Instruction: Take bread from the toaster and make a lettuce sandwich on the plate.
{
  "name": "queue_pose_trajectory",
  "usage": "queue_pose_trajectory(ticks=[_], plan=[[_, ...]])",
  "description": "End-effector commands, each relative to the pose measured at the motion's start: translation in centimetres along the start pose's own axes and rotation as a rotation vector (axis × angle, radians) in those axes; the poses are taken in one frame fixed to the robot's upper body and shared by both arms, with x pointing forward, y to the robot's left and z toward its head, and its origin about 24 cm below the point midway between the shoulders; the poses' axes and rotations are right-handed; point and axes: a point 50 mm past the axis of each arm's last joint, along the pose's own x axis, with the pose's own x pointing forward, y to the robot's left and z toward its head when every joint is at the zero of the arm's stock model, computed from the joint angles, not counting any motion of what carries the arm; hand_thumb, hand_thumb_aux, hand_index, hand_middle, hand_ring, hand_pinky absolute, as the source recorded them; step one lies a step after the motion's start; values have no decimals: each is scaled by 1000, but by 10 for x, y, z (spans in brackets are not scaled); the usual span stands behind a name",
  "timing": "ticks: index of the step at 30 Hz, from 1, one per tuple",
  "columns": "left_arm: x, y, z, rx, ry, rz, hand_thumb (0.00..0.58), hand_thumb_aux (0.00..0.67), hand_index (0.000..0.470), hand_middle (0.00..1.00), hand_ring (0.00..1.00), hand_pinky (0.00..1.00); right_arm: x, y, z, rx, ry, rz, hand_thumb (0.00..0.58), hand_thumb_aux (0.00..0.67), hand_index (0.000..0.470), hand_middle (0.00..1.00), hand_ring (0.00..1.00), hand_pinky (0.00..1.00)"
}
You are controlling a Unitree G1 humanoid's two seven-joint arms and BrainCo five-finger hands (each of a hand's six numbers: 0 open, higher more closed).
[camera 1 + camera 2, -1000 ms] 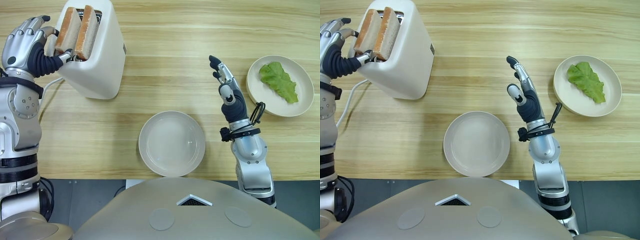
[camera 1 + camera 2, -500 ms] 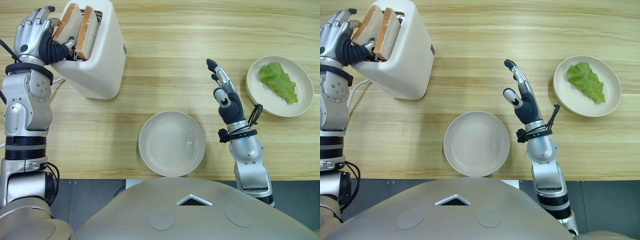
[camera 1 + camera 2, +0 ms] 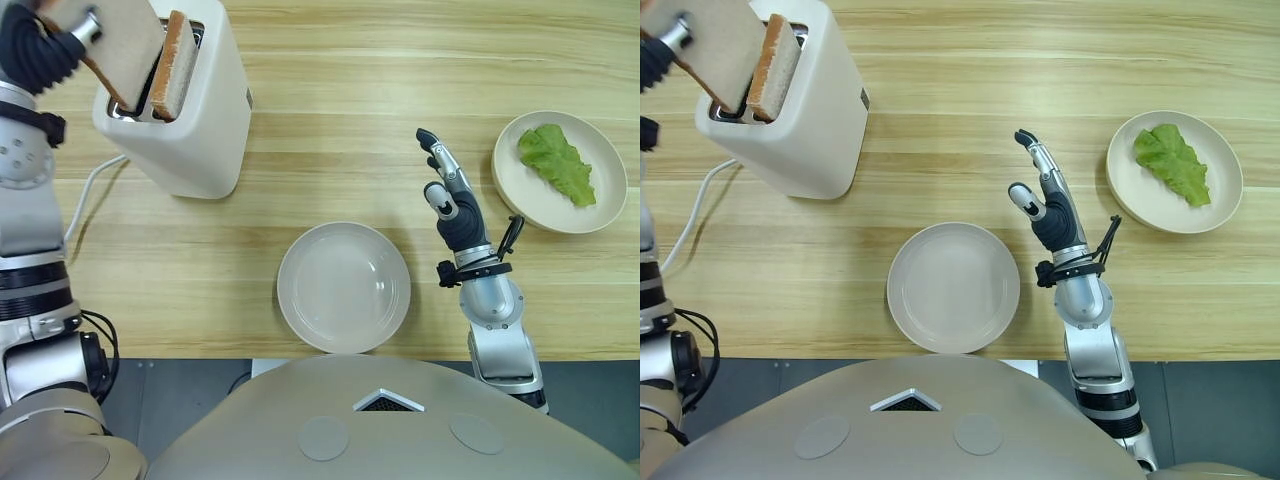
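Note:
A white toaster (image 3: 190,110) stands at the table's far left. My left hand (image 3: 35,45) is shut on a slice of bread (image 3: 115,45), lifted mostly out of the left slot and tilted. A second slice (image 3: 175,65) stands in the right slot. An empty cream plate (image 3: 343,287) lies at the near middle. Another plate (image 3: 600,210) at the right holds a lettuce leaf (image 3: 557,162). My right hand (image 3: 448,192) stands open and upright between the two plates, holding nothing.
The toaster's white cord (image 3: 88,190) trails off its left side toward the table's near edge. Bare wooden tabletop (image 3: 380,70) stretches behind the plates and to the right of the toaster.
My left hand has closed on the left slice and pulled it up and out of the slot, toward the upper left. The right hand has barely shifted.

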Motion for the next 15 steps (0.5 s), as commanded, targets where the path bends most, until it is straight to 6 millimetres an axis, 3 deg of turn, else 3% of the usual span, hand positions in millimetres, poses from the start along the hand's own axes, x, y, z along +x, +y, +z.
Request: queue_pose_trajectory(ticks=[1,4,9,12,15], plan=[[0,35,12,-84,-64,56,580,670,470,1000,1000,1000,2,-6,-1,-24,5,-22,0,0,0,0,0,0],[-9,49,22,-209,-106,46,580,670,470,1000,1000,1000,4,-22,3,-96,4,-51,0,0,0,0,0,0],[-22,58,38,-526,-201,-9,580,670,470,1000,1000,1000,4,-81,-7,-609,81,-171,0,0,0,0,0,0],[-30,50,55,-729,-274,-121,580,670,470,1000,1000,1000,9,-124,-21,-878,160,-214,0,0,0,0,0,0],[-35,31,73,-855,-324,-271,580,670,470,1000,1000,1000,10,-149,-41,-1040,247,-208,0,0,0,0,0,0]])
